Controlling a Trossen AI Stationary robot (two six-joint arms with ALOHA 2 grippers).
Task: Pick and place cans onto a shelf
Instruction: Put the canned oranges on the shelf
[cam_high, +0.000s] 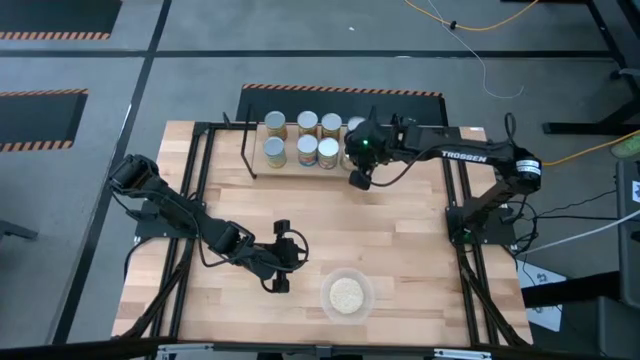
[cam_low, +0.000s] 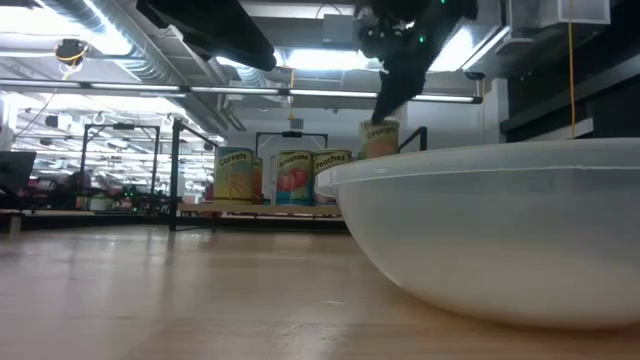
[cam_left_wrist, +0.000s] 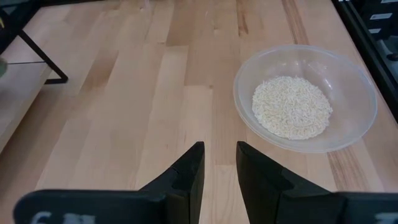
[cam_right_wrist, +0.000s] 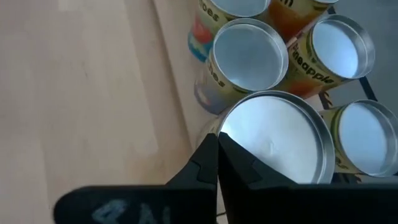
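Right gripper pinched shut over the cans, left one idling by the bowl

From overhead we see the right gripper (cam_high: 358, 180) at the near right end of the shelf (cam_high: 250, 160), with the cans (cam_high: 303, 138) in two rows just beside it to its left, but only the right wrist view shows us its fingers (cam_right_wrist: 214, 163) pressed together with a can's rim between them, a silver can top right past the tips. The table-level view gives us labels the others don't: "Carrots", "Tomatoes", "Peaches", and what looks like "Oranges" on the one held higher; the wrist view adds "Pineapple". "TROSSEN" reads on the right arm from above. The left gripper (cam_left_wrist: 217, 171) is narrowly parted and empty, with a clear bowl (cam_left_wrist: 354, 74) of pale grains just ahead of it
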